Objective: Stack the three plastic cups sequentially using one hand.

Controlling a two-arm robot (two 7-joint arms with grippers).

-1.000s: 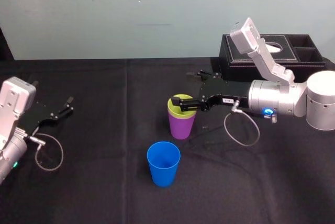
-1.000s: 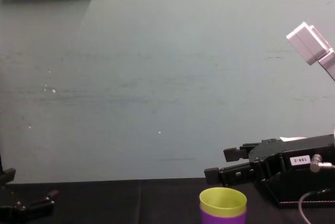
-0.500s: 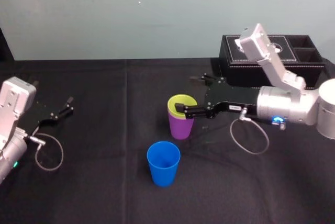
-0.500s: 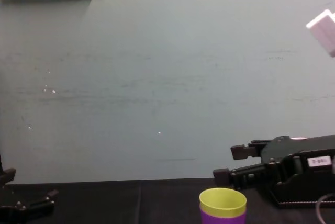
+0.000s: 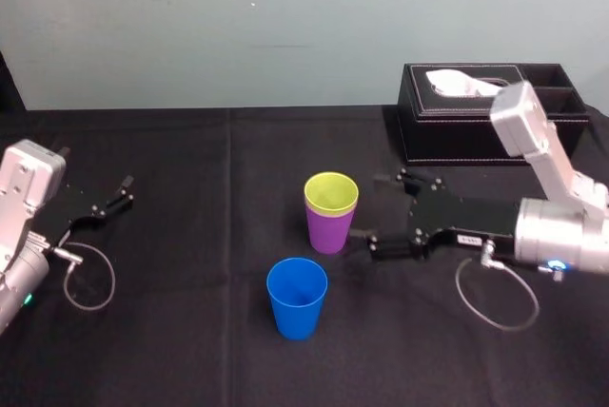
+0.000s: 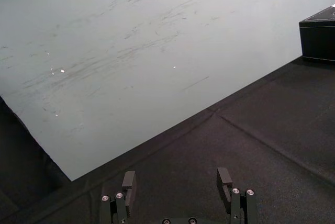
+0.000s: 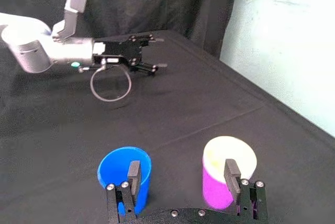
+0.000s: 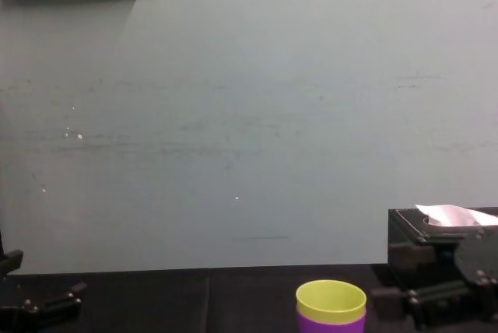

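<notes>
Head view shows the yellow-green round plastic cup [image 5: 331, 191] nested in the purple round plastic cup [image 5: 329, 231] on the black-clothed table [image 5: 190, 359], with the blue round plastic cup [image 5: 297, 300] alone just in front. The black 2-fingered right gripper [image 5: 371, 209] is moving well above the table beside the nested pair, perhaps just clear of it, fingers spread wide and empty; the left gripper [image 5: 107, 202] lies parked far left. These 3 tumblers look light, stiff and slick, so pinching the wall at the rim seems surest.
</notes>
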